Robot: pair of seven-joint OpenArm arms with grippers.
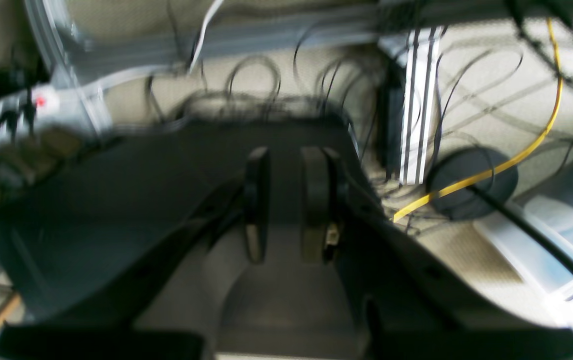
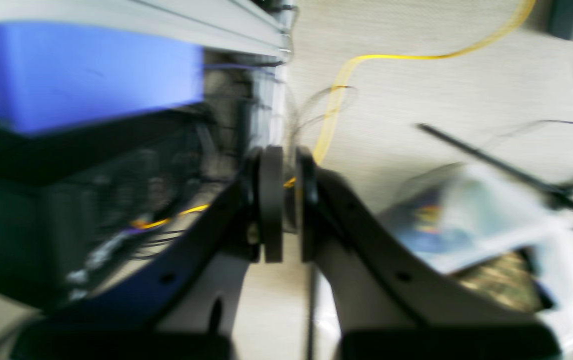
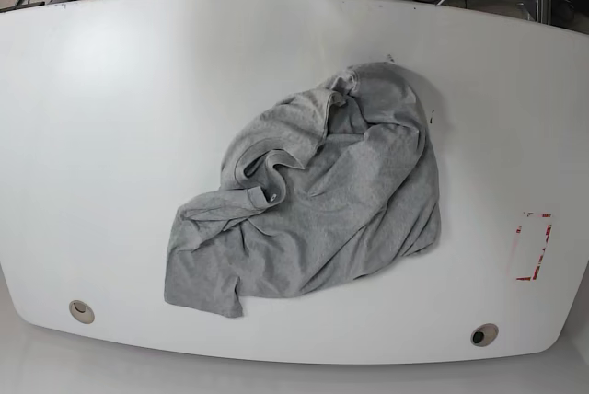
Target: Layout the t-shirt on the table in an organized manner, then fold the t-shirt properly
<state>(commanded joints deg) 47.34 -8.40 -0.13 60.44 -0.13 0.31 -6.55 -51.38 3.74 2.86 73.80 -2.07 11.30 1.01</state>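
Left gripper [image 1: 286,220] w/ narrow gap (blurred), empty; yellow cable [image 1: 531,145] on carpet beyond.

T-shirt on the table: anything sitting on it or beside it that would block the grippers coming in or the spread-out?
Nothing visible. In the base view the t-shirt lies crumpled mid-table with bare white surface all around; only the red tape mark and two grommet holes sit nearby, flat. Neither gripper appears there; both wrist views show floor, cables and other clutter.

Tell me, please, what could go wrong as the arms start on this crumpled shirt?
The t-shirt lies bunched, so a pinch may catch two layers and spread it crooked. Neither arm shows in the base view, and both wrist views are blurred and face the floor, so aiming could be poor. Dragging might slide cloth over the table edge.
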